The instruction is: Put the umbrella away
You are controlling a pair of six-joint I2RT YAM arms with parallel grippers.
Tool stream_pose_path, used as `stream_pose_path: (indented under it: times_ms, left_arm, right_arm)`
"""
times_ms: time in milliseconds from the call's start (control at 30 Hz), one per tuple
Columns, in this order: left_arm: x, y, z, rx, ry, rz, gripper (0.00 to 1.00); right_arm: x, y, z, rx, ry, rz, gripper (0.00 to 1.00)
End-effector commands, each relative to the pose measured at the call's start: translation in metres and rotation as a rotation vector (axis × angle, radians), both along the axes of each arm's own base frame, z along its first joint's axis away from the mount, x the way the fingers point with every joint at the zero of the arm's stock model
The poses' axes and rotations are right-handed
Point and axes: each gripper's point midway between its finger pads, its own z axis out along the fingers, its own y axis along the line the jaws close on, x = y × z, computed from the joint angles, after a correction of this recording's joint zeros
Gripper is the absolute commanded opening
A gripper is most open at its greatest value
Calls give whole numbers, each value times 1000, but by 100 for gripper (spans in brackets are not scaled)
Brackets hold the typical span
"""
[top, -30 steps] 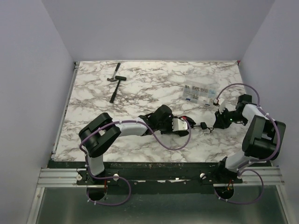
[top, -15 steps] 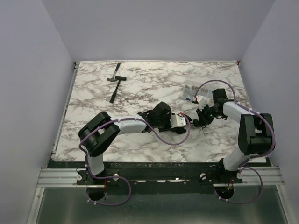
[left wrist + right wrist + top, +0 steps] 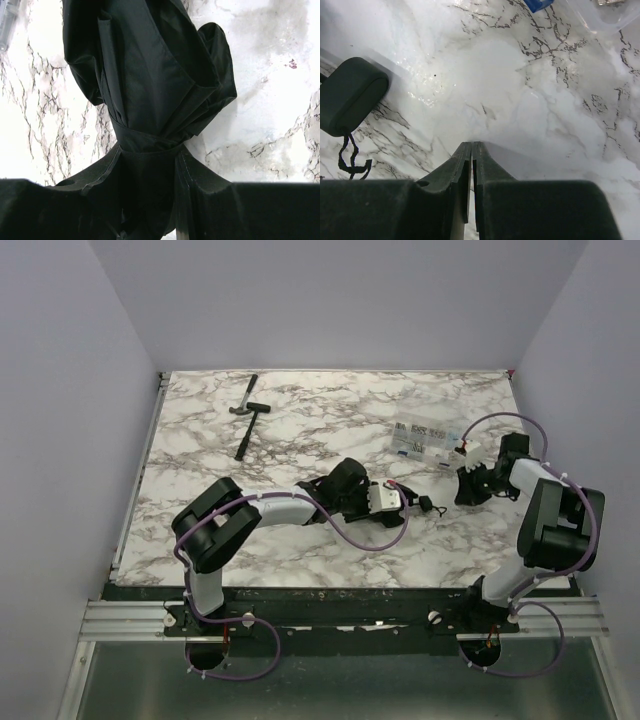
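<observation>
Right now my left gripper [image 3: 150,152] is clamped around the bunched black canopy of the umbrella [image 3: 150,75], which lies on the marble table [image 3: 300,430] near its middle. The umbrella's handle [image 3: 350,95] points toward 3 o'clock, with its wrist strap [image 3: 351,161] trailing on the marble. My right gripper [image 3: 471,146] sits at 3 o'clock of that handle, apart from it, its fingers pressed together on nothing. A hammer [image 3: 246,418] lies far off at 11 o'clock.

Hammer [image 3: 246,430], perhaps a plastic packet [image 3: 425,438], marble table [image 3: 320,400]
</observation>
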Motion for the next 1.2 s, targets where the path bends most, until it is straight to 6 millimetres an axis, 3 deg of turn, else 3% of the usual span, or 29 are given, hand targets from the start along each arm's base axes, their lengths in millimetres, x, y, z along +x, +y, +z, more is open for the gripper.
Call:
stream_pose_path:
  times_ms: [0, 67, 133, 233, 367, 433, 500, 633, 733, 800, 933, 1033, 1167]
  left_arm:
    - [-35, 16, -42, 76, 166, -37, 10]
    - [-35, 14, -42, 72, 170, -34, 10]
    - [-34, 12, -41, 67, 176, -32, 10]
    - [-33, 8, -39, 58, 183, -31, 10]
    - [-34, 5, -39, 55, 195, -24, 9]
    - [-35, 5, -39, 55, 196, -19, 9]
    - [-35, 6, -40, 55, 195, -15, 9]
    - [-34, 8, -40, 60, 190, -18, 10]
    - [-32, 12, -39, 63, 180, -13, 12]
    - [-31, 14, -36, 61, 166, -5, 21]
    - [-25, 17, -24, 24, 129, 38, 47]
    - [-22, 17, -8, -12, 99, 55, 59]
    - [-21, 19, 21, -67, 55, 75, 71]
  right_arm:
    - [-13, 2, -7, 4, 28, 23, 13]
    - [-10, 9, -4, 27, 29, 13, 12]
    - [-12, 29, -4, 40, 49, 44, 12]
    - [-18, 89, -5, 74, 80, 136, 13]
    - [-36, 183, 12, 262, 187, 253, 12]
    - [-43, 203, 17, 273, 225, 287, 12]
    - [-36, 192, 14, 199, 177, 257, 12]
    - [-16, 142, 17, 109, 85, 156, 13]
    - [-13, 108, 23, 65, 38, 140, 17]
    - [-20, 94, 25, 35, 17, 159, 22]
    - [-28, 86, 34, 2, -36, 198, 33]
    - [-27, 85, 42, -7, -64, 216, 38]
    - [-29, 94, 66, 34, -110, 286, 47]
